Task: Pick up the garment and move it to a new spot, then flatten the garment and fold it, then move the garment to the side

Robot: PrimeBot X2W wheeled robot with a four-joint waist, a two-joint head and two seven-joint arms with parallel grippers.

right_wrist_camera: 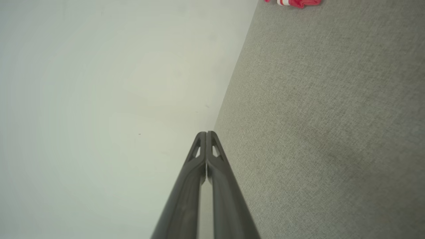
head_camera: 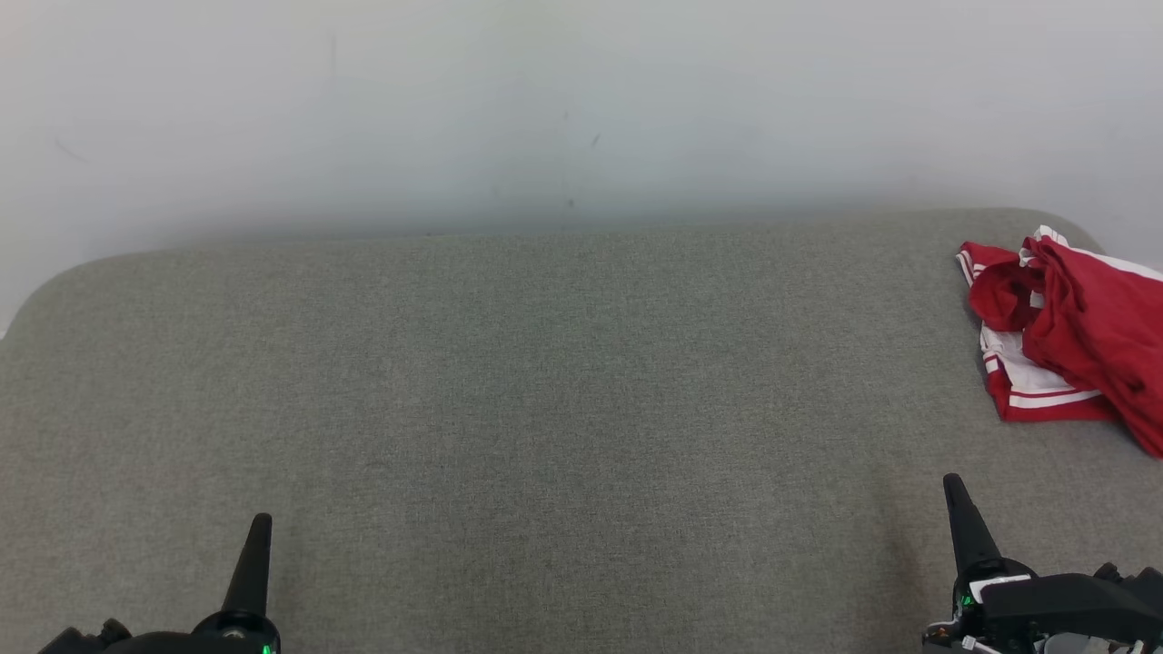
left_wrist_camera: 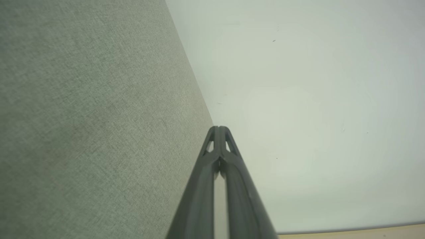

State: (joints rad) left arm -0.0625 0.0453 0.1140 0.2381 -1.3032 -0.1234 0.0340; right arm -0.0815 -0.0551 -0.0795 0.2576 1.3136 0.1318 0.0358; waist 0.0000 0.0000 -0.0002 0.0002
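Observation:
A crumpled red garment point(head_camera: 1072, 336) with white stripes lies in a heap at the far right of the grey fabric surface point(head_camera: 545, 409), partly cut off by the frame edge. A sliver of the garment point(right_wrist_camera: 294, 2) shows at the top of the right wrist view. My left gripper point(head_camera: 261, 522) is at the lower left, shut, its fingertips pressed together with nothing between them point(left_wrist_camera: 218, 127). My right gripper point(head_camera: 952, 481) is at the lower right, also shut and empty point(right_wrist_camera: 206, 133); it sits nearer than the garment and a little to its left, apart from it.
The grey surface has rounded far corners and ends against a plain pale wall point(head_camera: 545, 109). A strip of light floor point(left_wrist_camera: 365, 232) shows at the bottom right of the left wrist view.

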